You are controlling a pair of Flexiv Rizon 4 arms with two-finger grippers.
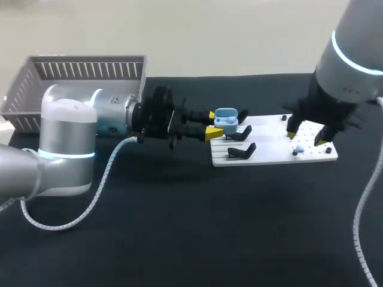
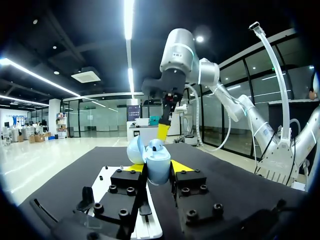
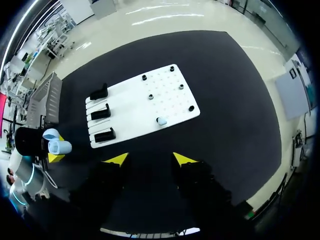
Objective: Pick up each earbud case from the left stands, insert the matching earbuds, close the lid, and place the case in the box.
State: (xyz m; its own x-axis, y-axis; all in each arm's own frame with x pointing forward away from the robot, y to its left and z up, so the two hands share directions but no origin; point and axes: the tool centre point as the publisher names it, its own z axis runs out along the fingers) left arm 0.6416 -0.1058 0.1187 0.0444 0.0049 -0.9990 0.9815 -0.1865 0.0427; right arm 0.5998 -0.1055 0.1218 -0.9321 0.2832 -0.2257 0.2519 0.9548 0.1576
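My left gripper (image 1: 214, 124) (image 2: 159, 170) is shut on a light blue earbud case (image 1: 225, 119) (image 2: 159, 164), held sideways just above the left end of the white board (image 1: 272, 140) (image 3: 132, 107). The case's lid stands open, and it also shows beside the board in the right wrist view, where the case (image 3: 57, 146) sits between yellow tips. Three black stands (image 1: 241, 150) (image 3: 105, 135) on the board are bare. A pale blue earbud (image 1: 297, 151) (image 3: 161, 121) lies on the board's dotted right half. My right gripper (image 1: 305, 137) (image 3: 150, 159) hangs above that half, open, with nothing between its fingers.
A grey slatted basket (image 1: 84, 69) (image 3: 42, 97) stands at the table's back left. Small black pegs (image 3: 150, 96) dot the board's right half. A coiled cable (image 1: 102, 191) trails from my left arm over the black tabletop.
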